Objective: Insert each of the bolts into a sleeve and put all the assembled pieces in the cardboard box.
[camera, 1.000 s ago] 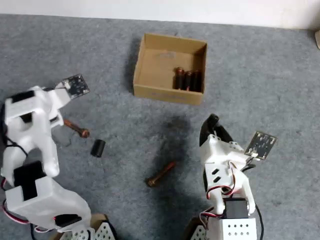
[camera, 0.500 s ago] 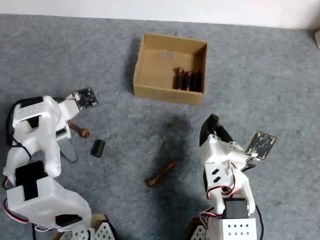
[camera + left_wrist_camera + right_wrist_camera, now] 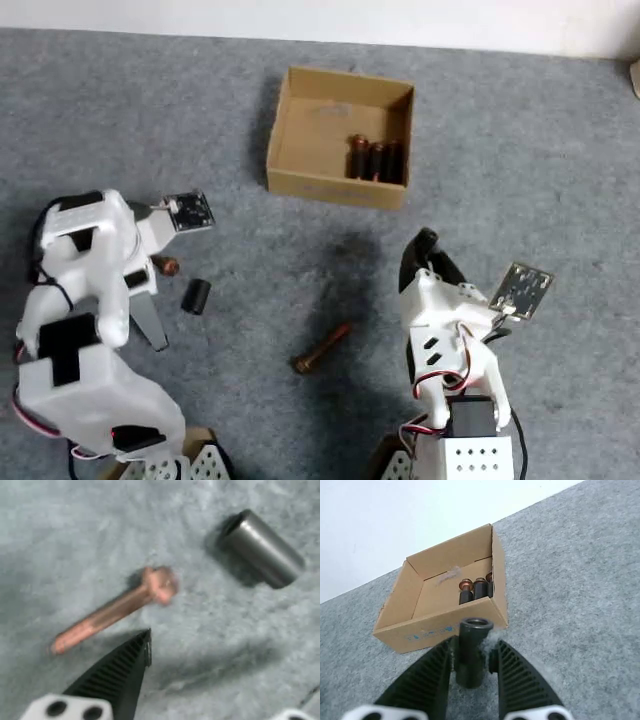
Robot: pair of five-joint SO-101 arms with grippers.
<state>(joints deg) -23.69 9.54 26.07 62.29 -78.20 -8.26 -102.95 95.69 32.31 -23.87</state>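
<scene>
My left gripper [image 3: 152, 300] hangs open low over a copper bolt [image 3: 111, 611] on the grey felt; one black fingertip [image 3: 131, 661] sits just short of the shaft. A loose black sleeve [image 3: 262, 547] lies beside the bolt's head, also seen as the sleeve [image 3: 196, 295] in the high view. My right gripper [image 3: 471, 646] is shut on another black sleeve [image 3: 470, 667], held upright in front of the cardboard box [image 3: 400, 592]. A second bolt [image 3: 320, 348] lies on the felt between the arms. The box [image 3: 300, 110] holds assembled pieces [image 3: 375, 158] against its right wall.
Grey felt covers the whole table. A white wall edge [image 3: 320, 15] runs behind the box. Open felt stretches between the box and both arms, and to the right of the right arm.
My left arm has swung right and toward the front, so its gripper now covers most of the bolt near the loose sleeve. The right arm and its sleeve have stayed put.
</scene>
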